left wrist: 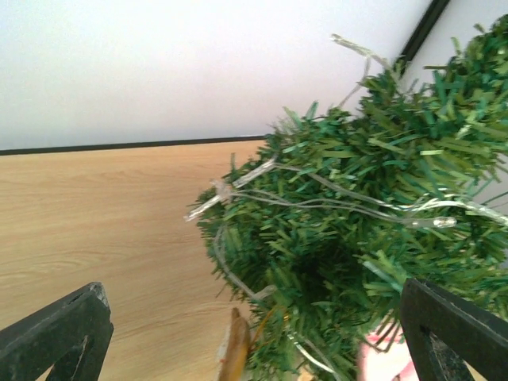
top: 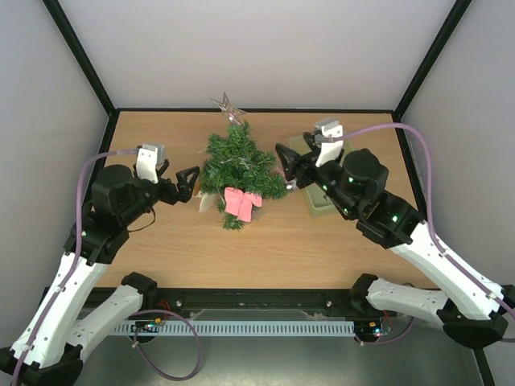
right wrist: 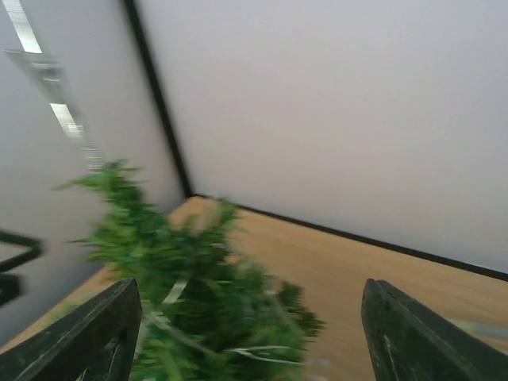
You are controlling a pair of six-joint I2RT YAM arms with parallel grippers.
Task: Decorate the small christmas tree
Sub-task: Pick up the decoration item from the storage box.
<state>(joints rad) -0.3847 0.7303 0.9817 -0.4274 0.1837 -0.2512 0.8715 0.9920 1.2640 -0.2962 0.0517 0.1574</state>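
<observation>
Left gripper and right gripper, both open and empty, are flanking the small christmas tree, apparently nearly finished, wearing star, light string and pink bow.

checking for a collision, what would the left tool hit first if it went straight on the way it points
Most likely the small dark green bristly christmas tree: the open left tool points at its lower branches, and nothing shows in between, though depth is unclear.
</observation>
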